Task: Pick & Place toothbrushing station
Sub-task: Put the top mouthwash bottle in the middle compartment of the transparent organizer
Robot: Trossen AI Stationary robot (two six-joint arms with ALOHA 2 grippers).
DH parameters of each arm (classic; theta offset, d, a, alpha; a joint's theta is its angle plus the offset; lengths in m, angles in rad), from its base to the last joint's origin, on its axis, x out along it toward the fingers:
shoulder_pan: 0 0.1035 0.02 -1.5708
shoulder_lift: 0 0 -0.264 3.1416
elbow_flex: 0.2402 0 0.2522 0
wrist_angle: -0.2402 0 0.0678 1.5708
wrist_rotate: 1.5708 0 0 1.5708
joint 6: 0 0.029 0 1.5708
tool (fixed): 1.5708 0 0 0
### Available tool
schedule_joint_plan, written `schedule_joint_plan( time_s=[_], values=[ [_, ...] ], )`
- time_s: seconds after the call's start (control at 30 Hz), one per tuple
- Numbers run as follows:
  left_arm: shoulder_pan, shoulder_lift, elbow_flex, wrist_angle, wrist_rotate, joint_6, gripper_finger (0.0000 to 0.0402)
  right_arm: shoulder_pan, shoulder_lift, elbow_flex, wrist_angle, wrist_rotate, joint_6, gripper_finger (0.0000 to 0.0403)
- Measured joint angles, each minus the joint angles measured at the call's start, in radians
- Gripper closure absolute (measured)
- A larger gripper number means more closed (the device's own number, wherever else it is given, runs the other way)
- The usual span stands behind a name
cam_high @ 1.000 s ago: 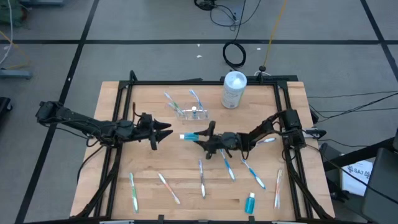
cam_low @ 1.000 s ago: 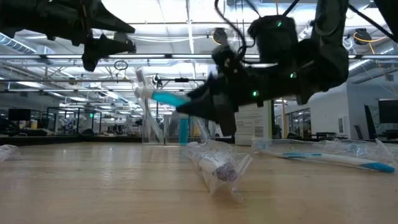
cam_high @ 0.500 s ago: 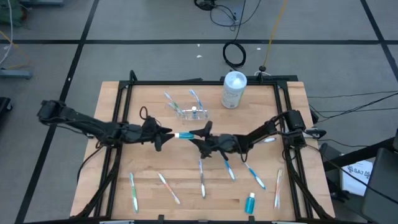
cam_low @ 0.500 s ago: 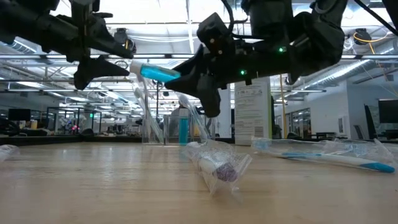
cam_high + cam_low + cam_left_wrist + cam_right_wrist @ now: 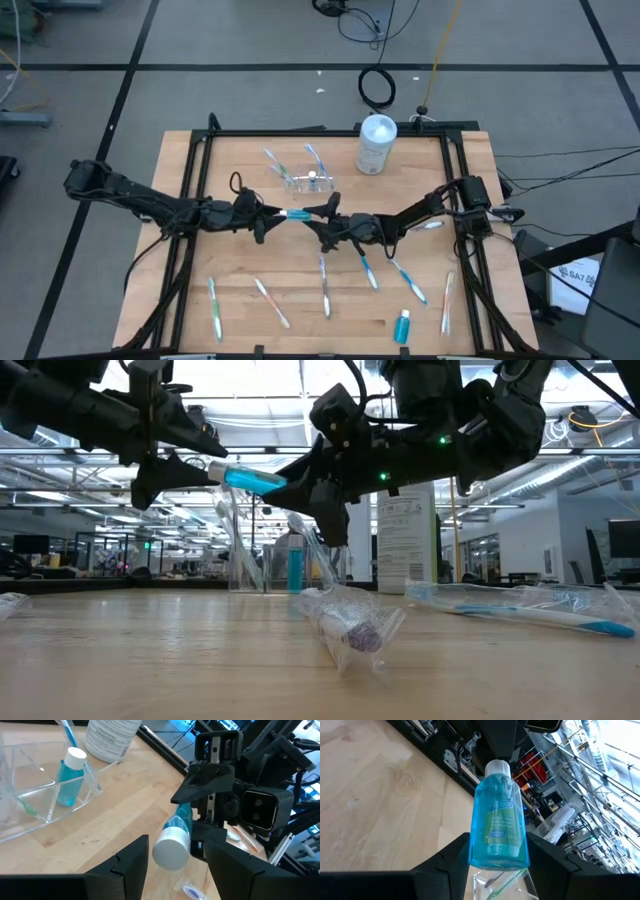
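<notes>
right pincer (image 5: pixel 322 217): pinching the blue mouthwash bottle (image 5: pixel 299 215) by its base, holding it level in the air above mid-counter, white cap (image 5: pixel 171 849) pointing toward the left arm
left pincer (image 5: pixel 268 214): fingers spread, sitting either side of the bottle's cap; in the left wrist view the cap is lying between the two fingers (image 5: pixel 131 861), gaps showing both sides
bottle: off the counter (image 5: pixel 240 270), roughly in the middle between the two arms, just in front of the tumbler
clear tumbler (image 5: pixel 306 181): standing upright toward the far half of the counter, a second blue bottle (image 5: pixel 68 775) and toothbrushes inside it
loose toothbrushes: scattered along the near edge, e.g. green handle (image 5: pixel 214 305) near-left, blue ones (image 5: pixel 406 277) near-right
spare bottle (image 5: pixel 402 324): lying at the near edge, right of centre
white container (image 5: pixel 376 143): standing upright at the far edge, well apart from both pincers
</notes>
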Motion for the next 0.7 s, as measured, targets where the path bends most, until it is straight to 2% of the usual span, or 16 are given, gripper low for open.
schedule_joint_plan(
  time_s=[0.7],
  values=[
    [0.018, 0.000, 0.000, -0.006, -0.007, -0.007, 0.0204, -0.002, 0.000, 0.000, 0.008, -0.003, 0.000, 0.0238]
  ],
)
